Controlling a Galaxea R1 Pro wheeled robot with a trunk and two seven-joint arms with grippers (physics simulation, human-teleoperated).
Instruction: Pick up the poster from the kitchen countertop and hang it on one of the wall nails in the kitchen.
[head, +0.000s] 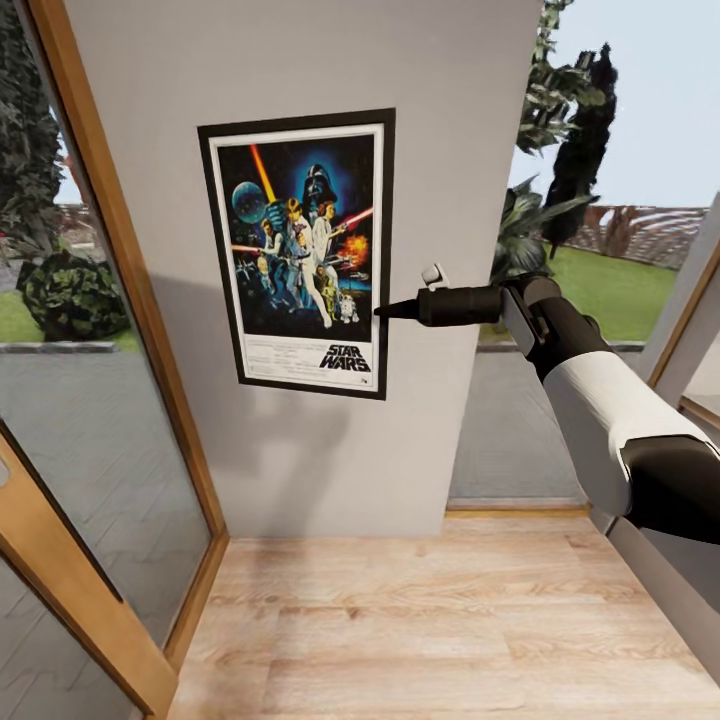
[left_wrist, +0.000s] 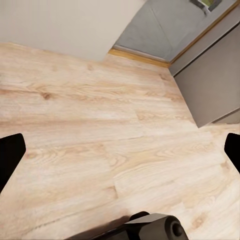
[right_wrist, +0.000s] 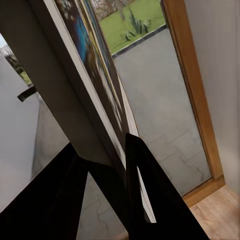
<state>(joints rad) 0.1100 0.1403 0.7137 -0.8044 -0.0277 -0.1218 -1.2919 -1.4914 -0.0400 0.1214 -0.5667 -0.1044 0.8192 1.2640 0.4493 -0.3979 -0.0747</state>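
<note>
The poster (head: 300, 250) stands upright, held in the air in front of the grey wall (head: 440, 120), with its black frame, white border and dark blue Star Wars artwork facing me. My right gripper (head: 385, 311) reaches in from the right and is shut on the poster's right edge at mid height. In the right wrist view the two dark fingers (right_wrist: 145, 185) pinch the poster's (right_wrist: 97, 65) thin edge, and a small dark peg (right_wrist: 26, 93) sticks out of the back of its frame. My left gripper (left_wrist: 120, 150) hangs open over the wooden floor. The kitchen countertop is out of view.
Light wooden floor (head: 420, 630) runs up to the wall. A glass door in a wooden frame (head: 120, 330) stands at the left, and glazing with a garden behind it (head: 610, 270) lies at the right. A grey panel (left_wrist: 215, 80) rises from the floor near the left gripper.
</note>
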